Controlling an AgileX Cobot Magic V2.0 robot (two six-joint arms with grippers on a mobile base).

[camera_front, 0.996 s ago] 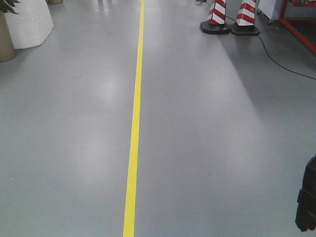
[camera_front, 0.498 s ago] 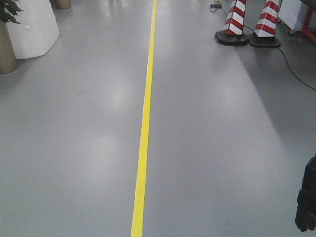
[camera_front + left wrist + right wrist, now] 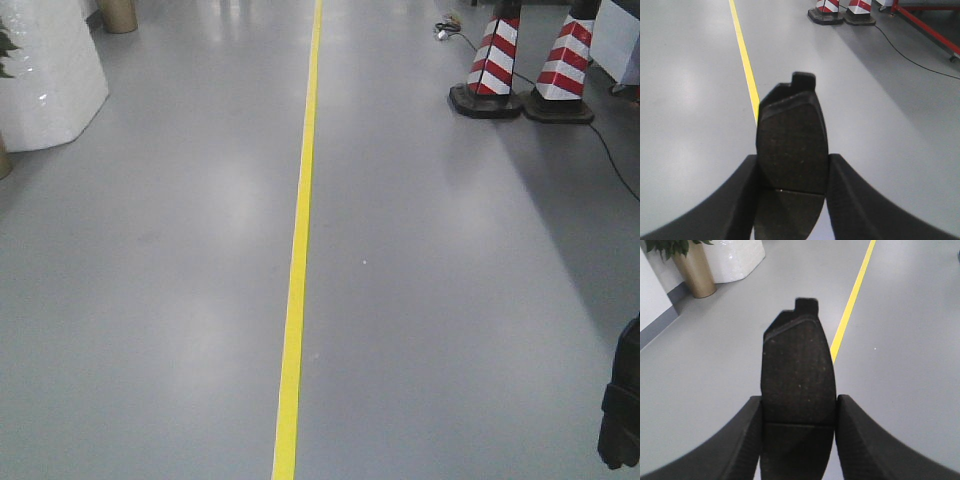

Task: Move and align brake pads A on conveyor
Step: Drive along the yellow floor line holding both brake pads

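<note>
Left pincer (image 3: 792, 192) closed and empty, right pincer (image 3: 797, 437) closed and empty, two striped cones (image 3: 525, 65) upper right, yellow line (image 3: 298, 250) mid-frame, open grey floor (image 3: 150, 300)

both pincers (image 3: 792, 200) (image 3: 797, 440) have broad, curved black fingers.

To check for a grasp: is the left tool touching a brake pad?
Not touching. The left wrist view shows the left tool with both fingers closed, no brake pad at them.
</note>
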